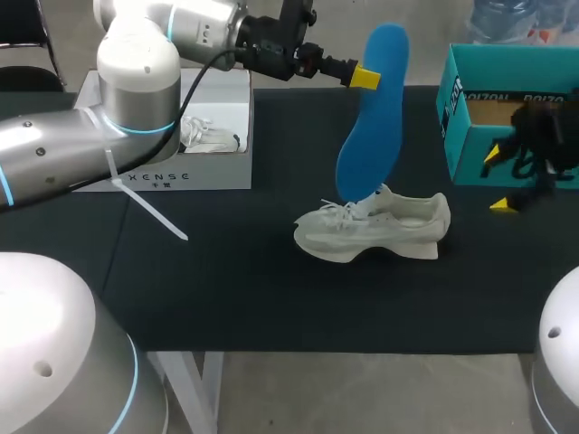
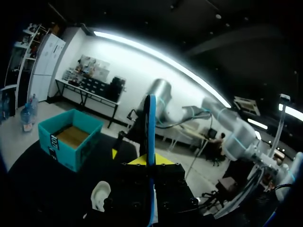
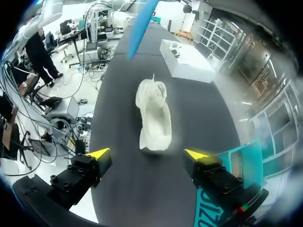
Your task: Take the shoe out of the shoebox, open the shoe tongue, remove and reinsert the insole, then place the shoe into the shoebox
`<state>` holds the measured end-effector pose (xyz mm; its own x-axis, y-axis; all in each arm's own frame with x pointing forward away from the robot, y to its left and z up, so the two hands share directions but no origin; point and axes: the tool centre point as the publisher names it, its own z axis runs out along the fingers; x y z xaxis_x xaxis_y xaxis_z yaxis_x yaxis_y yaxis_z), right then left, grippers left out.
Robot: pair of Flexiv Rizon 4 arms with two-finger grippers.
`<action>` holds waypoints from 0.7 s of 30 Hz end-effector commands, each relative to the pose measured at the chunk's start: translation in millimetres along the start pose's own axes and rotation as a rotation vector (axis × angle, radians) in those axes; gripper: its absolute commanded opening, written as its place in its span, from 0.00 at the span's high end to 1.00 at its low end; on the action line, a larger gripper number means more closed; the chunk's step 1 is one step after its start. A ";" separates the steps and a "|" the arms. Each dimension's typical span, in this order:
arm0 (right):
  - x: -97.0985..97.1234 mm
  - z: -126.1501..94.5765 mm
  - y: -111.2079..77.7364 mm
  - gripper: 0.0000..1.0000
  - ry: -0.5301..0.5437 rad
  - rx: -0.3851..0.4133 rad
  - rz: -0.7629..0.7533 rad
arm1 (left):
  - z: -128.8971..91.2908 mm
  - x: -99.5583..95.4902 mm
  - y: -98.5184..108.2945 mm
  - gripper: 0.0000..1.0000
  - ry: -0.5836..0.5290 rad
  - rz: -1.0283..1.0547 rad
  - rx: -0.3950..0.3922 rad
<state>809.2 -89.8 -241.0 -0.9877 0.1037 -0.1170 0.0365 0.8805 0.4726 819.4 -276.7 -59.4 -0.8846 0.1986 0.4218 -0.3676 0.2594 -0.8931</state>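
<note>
A white shoe (image 1: 375,226) stands upright in the middle of the black table, toe to the left. Above it hangs a blue insole (image 1: 373,117), its lower end clear of the shoe. My left gripper (image 1: 366,77) is shut on the insole's upper part. In the left wrist view the insole (image 2: 150,127) stands edge-on between the fingers of my left gripper (image 2: 150,161). My right gripper (image 1: 499,181) is open in front of the teal shoebox (image 1: 470,72). In the right wrist view the shoe (image 3: 154,118) lies ahead of my right gripper (image 3: 147,154), heel nearest, apart from it.
A white box (image 1: 217,172) at the back left holds another white shoe (image 1: 208,136). The teal shoebox stands open at the table's right edge, close beside my right gripper. A white strap (image 1: 149,210) hangs from my left arm over the table.
</note>
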 end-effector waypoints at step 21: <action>-5.7 5.4 6.6 0.00 0.090 0.199 0.035 | 0.4 0.4 0.4 1.00 -0.001 0.000 0.002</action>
<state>815.3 -85.3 -244.1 -0.9945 0.1024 -0.0235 0.0903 0.9477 0.3062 819.4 -276.7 -59.4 -0.8846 0.1986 0.4219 -0.3676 0.2594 -0.8930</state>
